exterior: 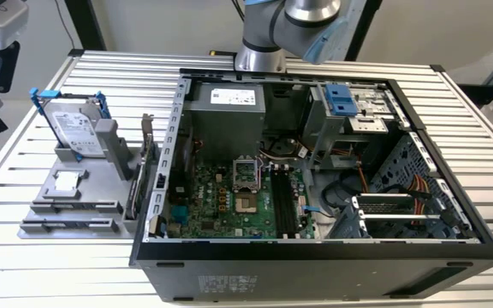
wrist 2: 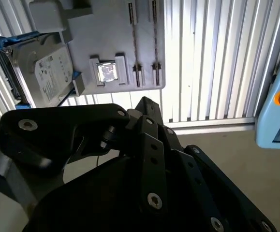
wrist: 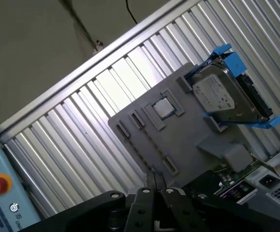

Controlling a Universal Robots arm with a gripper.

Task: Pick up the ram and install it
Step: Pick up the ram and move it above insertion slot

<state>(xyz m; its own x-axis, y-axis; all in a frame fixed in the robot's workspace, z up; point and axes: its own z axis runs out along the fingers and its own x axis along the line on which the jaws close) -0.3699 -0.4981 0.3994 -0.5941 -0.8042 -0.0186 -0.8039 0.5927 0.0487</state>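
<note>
The arm (exterior: 287, 25) hangs high over the slatted table (exterior: 24, 269). In both wrist views its gripper (wrist: 153, 178) (wrist 2: 147, 104) looks down on the grey holder (wrist: 188, 140) (wrist 2: 110, 34) from well above. The fingers seem pressed together with nothing between them. What looks like the ram (exterior: 144, 168) (wrist: 240, 170) stands on edge in the two long slots of the holder, as thin sticks, untouched. A hard drive (exterior: 77, 131) (wrist: 224, 96) (wrist 2: 45, 77) in a blue frame leans in the holder, and a small chip (wrist: 162, 108) (wrist 2: 107, 72) lies near its middle. The black slots (exterior: 282, 205) on the motherboard are in the case, but I cannot tell if anything is in them.
</note>
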